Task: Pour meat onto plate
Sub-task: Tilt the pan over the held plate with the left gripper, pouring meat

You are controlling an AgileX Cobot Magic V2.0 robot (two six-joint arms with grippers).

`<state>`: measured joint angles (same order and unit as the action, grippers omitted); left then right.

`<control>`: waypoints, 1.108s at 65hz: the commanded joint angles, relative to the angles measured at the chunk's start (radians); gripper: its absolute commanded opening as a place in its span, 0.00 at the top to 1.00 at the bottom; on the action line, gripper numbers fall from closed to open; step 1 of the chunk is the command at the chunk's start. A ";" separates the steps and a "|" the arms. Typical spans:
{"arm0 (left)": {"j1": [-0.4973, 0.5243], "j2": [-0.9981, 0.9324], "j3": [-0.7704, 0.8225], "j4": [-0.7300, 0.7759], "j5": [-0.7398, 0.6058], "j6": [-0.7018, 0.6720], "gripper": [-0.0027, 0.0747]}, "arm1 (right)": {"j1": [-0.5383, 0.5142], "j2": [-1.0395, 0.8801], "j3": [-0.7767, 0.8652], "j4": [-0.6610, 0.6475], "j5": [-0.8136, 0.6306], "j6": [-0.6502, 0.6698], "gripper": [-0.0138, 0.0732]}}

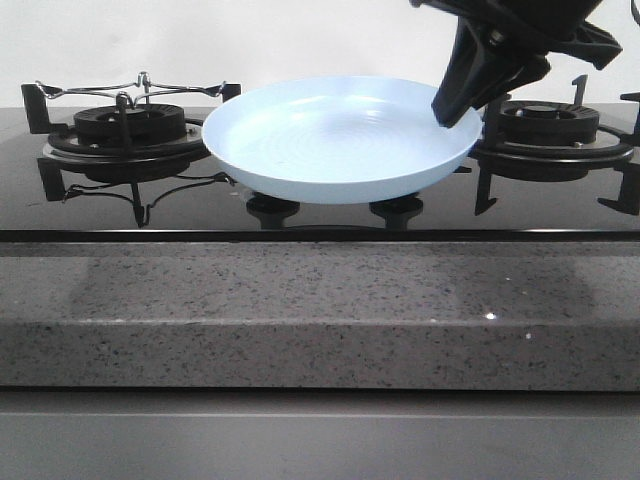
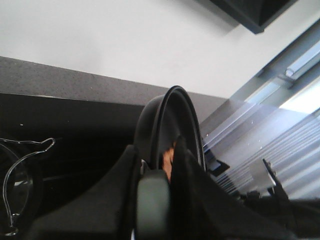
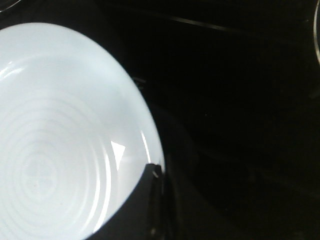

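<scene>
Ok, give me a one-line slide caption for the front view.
Right gripper holds the empty pale blue plate by its rim, lifted above the stove between two burners.

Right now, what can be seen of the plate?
The plate is a wide, shallow, round dish, pale blue, glossy, with faint concentric rings inside and nothing on it. It is held level above the black stovetop between the two burners, its right rim gripped by the right gripper. No meat has reached it yet.

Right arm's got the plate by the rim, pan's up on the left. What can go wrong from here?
1. The right gripper pinches only the rim of the round pale blue plate, so added weight may tip it.
2. The black frying pan is out of the front view, so the reddish-brown meat may miss.
</scene>
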<state>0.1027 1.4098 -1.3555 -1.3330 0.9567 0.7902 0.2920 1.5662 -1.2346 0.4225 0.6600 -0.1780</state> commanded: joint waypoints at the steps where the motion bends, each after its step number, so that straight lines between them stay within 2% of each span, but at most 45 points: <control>1: -0.058 -0.066 -0.017 -0.011 -0.036 0.001 0.99 | -0.002 -0.050 -0.026 0.030 -0.040 -0.009 0.97; 13: -0.168 -0.132 0.052 0.093 -0.165 0.007 0.99 | -0.002 -0.050 -0.026 0.030 -0.039 -0.009 0.97; 25: -0.278 -0.173 0.110 0.115 -0.269 0.126 0.99 | -0.002 -0.050 -0.026 0.030 -0.039 -0.009 0.97; 41: -0.412 -0.173 0.109 0.184 -0.414 0.294 0.99 | -0.002 -0.050 -0.026 0.030 -0.038 -0.009 0.97; 56: -0.498 -0.173 0.109 0.217 -0.456 0.516 0.99 | -0.002 -0.050 -0.026 0.030 -0.038 -0.009 0.97; 72: -0.548 -0.173 0.109 0.225 -0.459 0.842 0.99 | -0.002 -0.050 -0.026 0.030 -0.038 -0.009 0.97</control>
<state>-0.4255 1.2736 -1.2164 -1.0602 0.5522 1.5223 0.2920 1.5662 -1.2346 0.4225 0.6635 -0.1780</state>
